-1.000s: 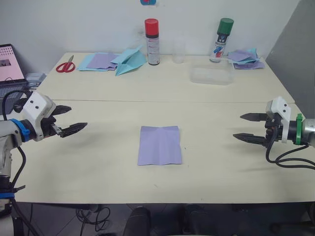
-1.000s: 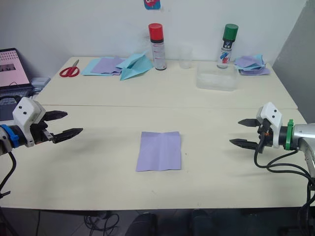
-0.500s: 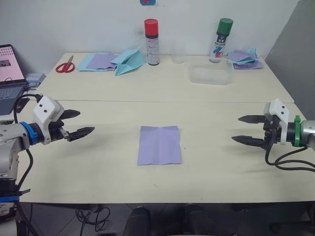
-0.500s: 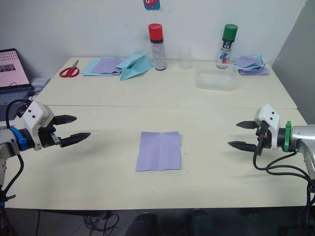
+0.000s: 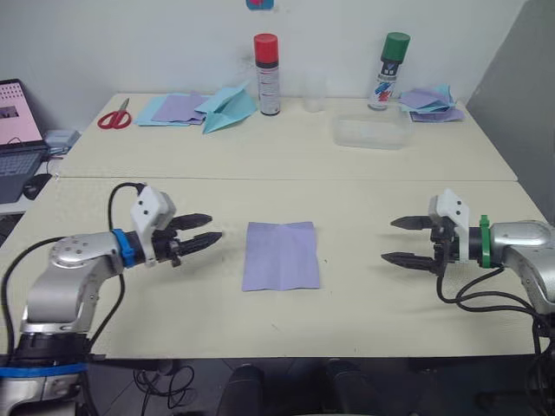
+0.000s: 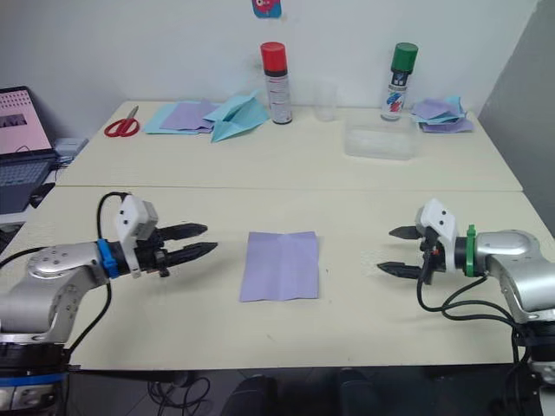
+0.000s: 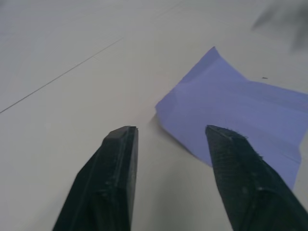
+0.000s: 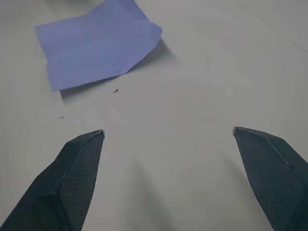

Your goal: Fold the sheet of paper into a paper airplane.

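**Paper flat between two empty grippers: how to take the first fold**

Paper first: the sheet of paper (image 5: 280,255) lies flat on the counter (image 5: 286,156), a lavender rectangle with crease lines showing, one of them along its length. It sits between your two grippers, ahead of both sets of jaws, and nothing is touching it.

Your left gripper (image 5: 199,237) has its jaws parted a moderate way and holds nothing. In the left wrist view the sheet's nearest corner (image 7: 166,103) lies just beyond the tips, slightly toward one finger (image 7: 236,159) rather than centred in the gap. Your right gripper (image 5: 401,241) has its jaws spread wide, also empty, and the sheet is well apart from its tips.

My reading is that folding has not begun and the approach is the step in hand. Thin paper lying flush will likely slide if you push at its edge, so I would come in low and shallow with the left jaws, aiming one finger under the near corner, which looks slightly lifted there. Bring the right gripper close enough to pin the far side before you lift. Fold along the existing lengthwise crease rather than making a new one.
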`<state>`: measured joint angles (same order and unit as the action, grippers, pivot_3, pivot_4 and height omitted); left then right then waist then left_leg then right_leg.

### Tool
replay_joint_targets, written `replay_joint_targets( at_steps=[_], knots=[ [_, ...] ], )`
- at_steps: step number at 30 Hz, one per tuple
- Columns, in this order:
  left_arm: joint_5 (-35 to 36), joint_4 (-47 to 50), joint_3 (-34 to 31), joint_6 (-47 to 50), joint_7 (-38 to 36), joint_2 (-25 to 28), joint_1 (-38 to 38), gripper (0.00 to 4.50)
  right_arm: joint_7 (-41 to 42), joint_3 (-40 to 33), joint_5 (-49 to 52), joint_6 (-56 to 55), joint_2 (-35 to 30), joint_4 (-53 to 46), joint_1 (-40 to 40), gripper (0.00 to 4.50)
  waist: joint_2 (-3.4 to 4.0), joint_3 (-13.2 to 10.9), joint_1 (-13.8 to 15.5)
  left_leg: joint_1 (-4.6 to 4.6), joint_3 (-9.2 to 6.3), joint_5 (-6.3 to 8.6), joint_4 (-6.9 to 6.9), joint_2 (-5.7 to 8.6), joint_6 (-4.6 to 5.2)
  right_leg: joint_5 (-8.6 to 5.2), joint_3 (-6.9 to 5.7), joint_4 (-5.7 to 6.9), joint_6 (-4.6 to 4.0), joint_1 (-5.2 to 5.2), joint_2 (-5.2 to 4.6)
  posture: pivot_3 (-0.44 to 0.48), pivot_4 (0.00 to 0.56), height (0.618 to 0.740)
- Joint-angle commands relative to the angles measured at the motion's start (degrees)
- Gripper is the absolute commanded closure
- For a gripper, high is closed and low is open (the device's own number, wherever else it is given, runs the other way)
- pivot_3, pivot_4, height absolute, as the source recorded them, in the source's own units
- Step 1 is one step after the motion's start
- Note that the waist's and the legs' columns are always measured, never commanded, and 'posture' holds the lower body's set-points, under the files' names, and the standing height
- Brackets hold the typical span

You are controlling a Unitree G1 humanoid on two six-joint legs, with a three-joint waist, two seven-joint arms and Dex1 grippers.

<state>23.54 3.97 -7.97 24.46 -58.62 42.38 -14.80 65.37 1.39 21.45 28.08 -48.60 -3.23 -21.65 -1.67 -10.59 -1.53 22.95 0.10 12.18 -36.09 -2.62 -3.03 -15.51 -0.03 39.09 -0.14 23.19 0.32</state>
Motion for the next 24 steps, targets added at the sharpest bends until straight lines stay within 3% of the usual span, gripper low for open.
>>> replay_joint_targets(
  at_steps=[1,4,5,12,22,24],
  knots=[
    [-2.8,1.6,4.1,-2.0,3.4,-3.2,-1.1,3.45,-1.8,1.1,-1.2,-0.1,1.5,-1.6,-1.8,0.00,0.00,0.0,0.0,0.00,0.01,0.00,0.00,0.00,0.00,0.00,0.03,0.00,0.00,0.00,0.00,0.000,0.150,0.740],
    [-5.2,0.1,7.6,-3.1,5.9,-6.7,-2.0,4.40,-2.6,2.4,-2.4,-0.5,2.5,-1.1,-1.9,0.00,0.00,0.0,0.0,0.00,0.02,0.00,-0.02,0.01,0.00,0.03,0.06,-0.01,0.02,0.00,0.03,0.000,0.150,0.740],
    [-6.4,-0.8,8.7,-3.6,6.7,-7.7,-2.3,4.45,-3.0,2.9,-3.1,-0.5,2.8,-0.9,-2.0,0.00,-0.01,0.0,0.0,0.00,0.03,0.00,-0.02,0.01,0.00,0.04,0.07,-0.01,0.02,0.00,0.03,0.000,0.150,0.740],
    [-13.8,-9.2,15.5,-5.0,10.9,-11.9,-4.0,4.45,-4.1,5.9,-5.9,-1.4,5.3,0.4,-3.3,0.00,-0.02,0.0,0.0,-0.04,0.06,0.00,-0.01,-0.01,0.00,0.06,0.17,0.00,0.00,0.01,0.11,0.000,0.150,0.740],
    [-18.3,-19.3,19.8,-10.5,9.8,-13.2,-6.7,4.45,-3.5,11.5,-12.0,-7.9,9.0,7.6,-7.3,0.00,0.12,0.3,0.1,-0.15,0.11,-0.06,-0.14,0.09,0.09,0.32,0.42,0.01,0.13,-0.13,0.17,0.000,0.150,0.740],
    [-18.6,-19.9,20.0,-11.2,9.6,-13.2,-6.7,4.50,-3.5,12.2,-12.4,-9.1,10.9,9.2,-7.9,0.39,0.10,0.5,0.1,-0.20,0.19,-0.08,-0.17,0.07,0.12,0.42,0.57,-0.01,0.11,-0.14,0.24,0.000,0.150,0.740]
  ],
)
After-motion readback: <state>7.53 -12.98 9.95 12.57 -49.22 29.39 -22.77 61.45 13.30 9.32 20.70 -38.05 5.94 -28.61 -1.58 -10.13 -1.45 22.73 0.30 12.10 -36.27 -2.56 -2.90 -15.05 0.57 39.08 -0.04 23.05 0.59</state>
